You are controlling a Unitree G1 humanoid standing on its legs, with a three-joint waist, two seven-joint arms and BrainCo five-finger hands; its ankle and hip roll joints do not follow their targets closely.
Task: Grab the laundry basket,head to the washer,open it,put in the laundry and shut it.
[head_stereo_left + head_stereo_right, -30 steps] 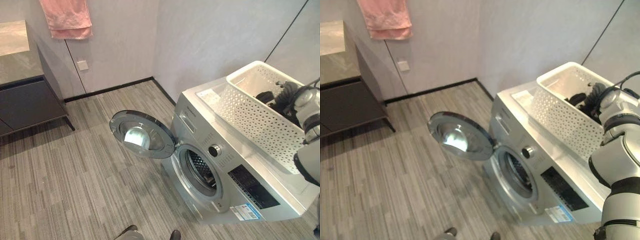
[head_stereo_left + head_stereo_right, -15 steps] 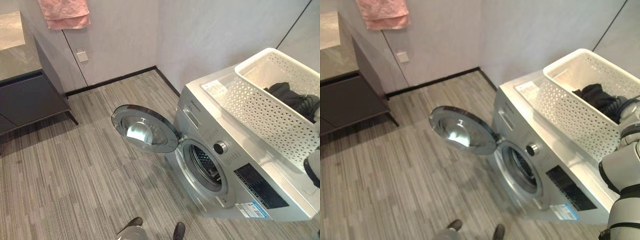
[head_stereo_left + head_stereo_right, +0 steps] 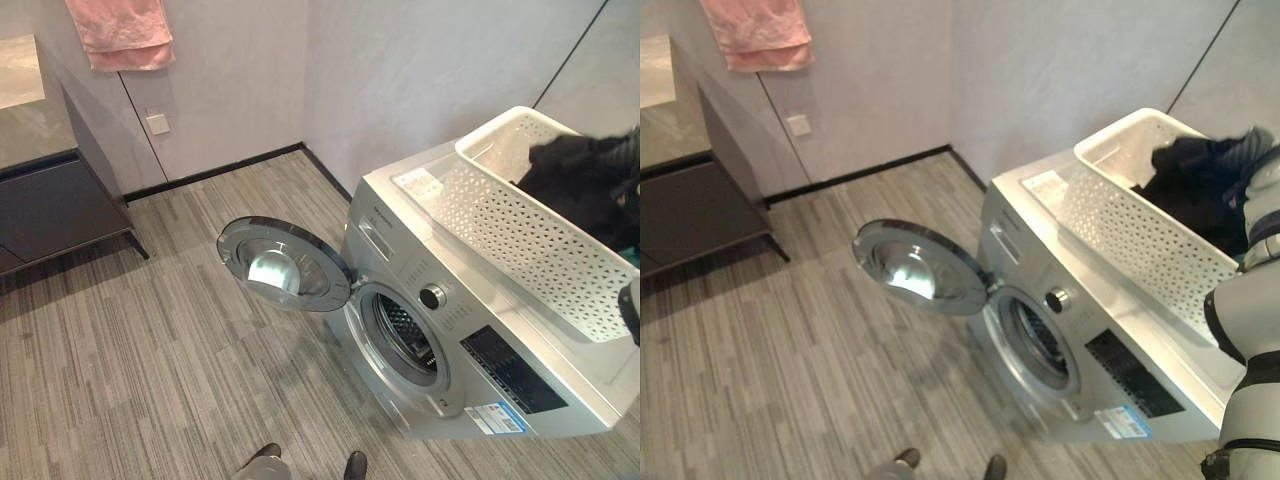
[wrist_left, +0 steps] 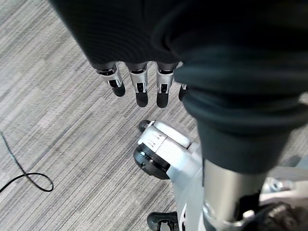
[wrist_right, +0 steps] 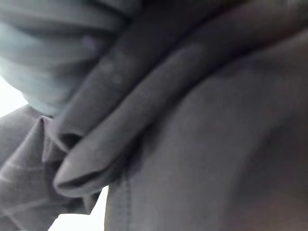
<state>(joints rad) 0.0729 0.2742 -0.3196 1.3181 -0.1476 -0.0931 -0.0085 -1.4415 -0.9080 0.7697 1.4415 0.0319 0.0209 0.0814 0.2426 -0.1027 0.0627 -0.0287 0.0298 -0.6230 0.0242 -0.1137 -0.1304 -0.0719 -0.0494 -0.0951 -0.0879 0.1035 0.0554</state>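
Observation:
The silver washer (image 3: 470,330) stands at the right with its round door (image 3: 283,265) swung open to the left and the drum opening (image 3: 405,335) exposed. The white perforated laundry basket (image 3: 1120,215) rests on top of the washer. A bundle of dark laundry (image 3: 1195,180) is bunched up above the basket's right end, level with its rim. My right arm (image 3: 1252,300) reaches up into that bundle, and dark cloth (image 5: 192,134) covers the hand. My left hand (image 4: 139,89) hangs over the floor with straight fingers, holding nothing.
A dark low cabinet (image 3: 50,200) stands against the left wall, with a pink towel (image 3: 120,35) hanging above it. Grey plank floor (image 3: 150,350) lies open in front of the washer door. Walls stand behind and left of the washer.
The dark laundry lay low inside the basket before; now it is bunched up at rim height. The camera has shifted slightly.

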